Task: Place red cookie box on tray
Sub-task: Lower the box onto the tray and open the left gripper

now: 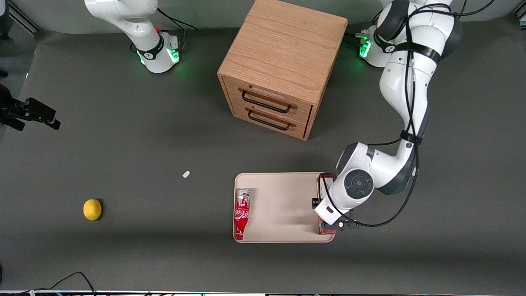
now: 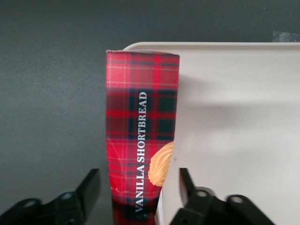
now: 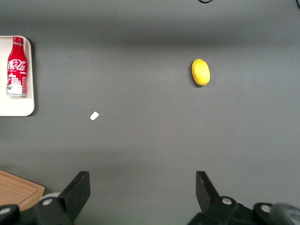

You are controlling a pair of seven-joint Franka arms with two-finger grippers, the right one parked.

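Note:
The red cookie box, in red tartan with "VANILLA SHORTBREAD" lettering and a tan cookie picture, lies lengthwise along the edge of the beige tray at the working arm's end. My left gripper is directly above the box and open, one black finger on each long side with a gap to the carton. In the front view the wrist covers most of the box; only its two ends show at the tray rim.
A red cola bottle lies in the tray along the edge toward the parked arm. A wooden two-drawer cabinet stands farther from the front camera. A lemon and a small white scrap lie toward the parked arm's end.

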